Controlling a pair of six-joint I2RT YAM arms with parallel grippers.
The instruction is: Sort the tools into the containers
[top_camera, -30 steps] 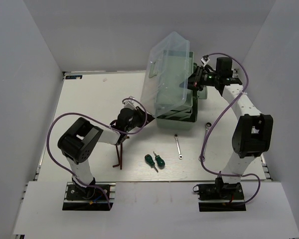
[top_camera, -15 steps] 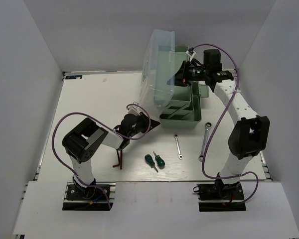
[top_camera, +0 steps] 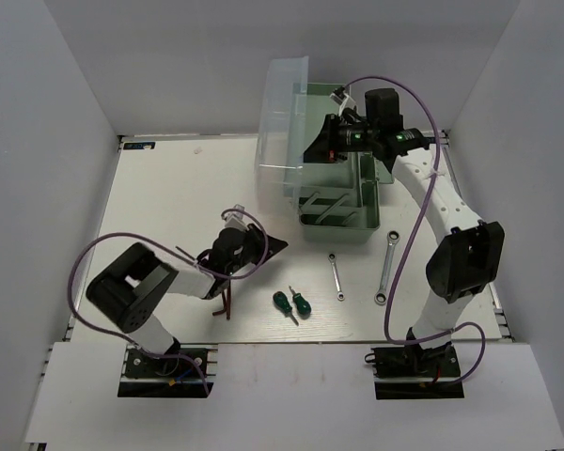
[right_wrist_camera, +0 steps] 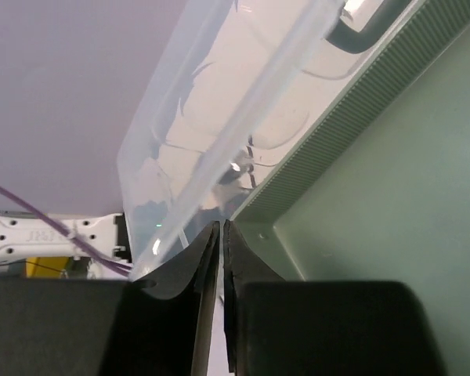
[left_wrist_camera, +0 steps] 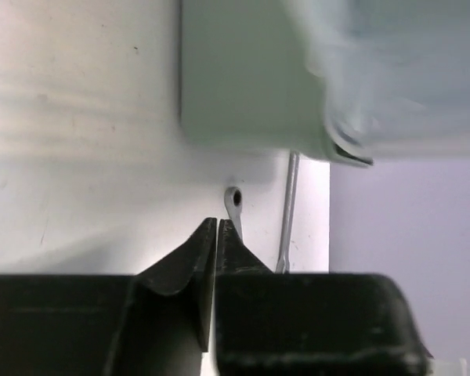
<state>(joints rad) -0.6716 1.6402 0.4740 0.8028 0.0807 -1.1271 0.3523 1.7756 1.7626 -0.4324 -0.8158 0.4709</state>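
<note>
The mint-green toolbox (top_camera: 367, 193) stands at the back, with its clear lid (top_camera: 284, 122) swung up to the left. My right gripper (top_camera: 317, 150) is shut, its tips at the seam between lid (right_wrist_camera: 219, 102) and green tray wall (right_wrist_camera: 376, 180). My left gripper (top_camera: 274, 246) is shut and empty, low over the table left of the box (left_wrist_camera: 251, 78). Two green-handled screwdrivers (top_camera: 291, 303) lie at the front centre. The short wrench (top_camera: 336, 275) and the longer wrench (top_camera: 387, 268) lie in front of the box; both show in the left wrist view (left_wrist_camera: 233, 200) (left_wrist_camera: 288, 211). Dark hex keys (top_camera: 226, 299) lie by the left arm.
White walls close in the table on the left, back and right. The purple cable (top_camera: 418, 113) of the right arm loops above the box. Dividers (top_camera: 327, 205) show inside the lower tray.
My right gripper has moved left and the clear lid has swung further up and left. My left gripper has drawn back from the box toward the front left. The longer wrench now shows whole.
</note>
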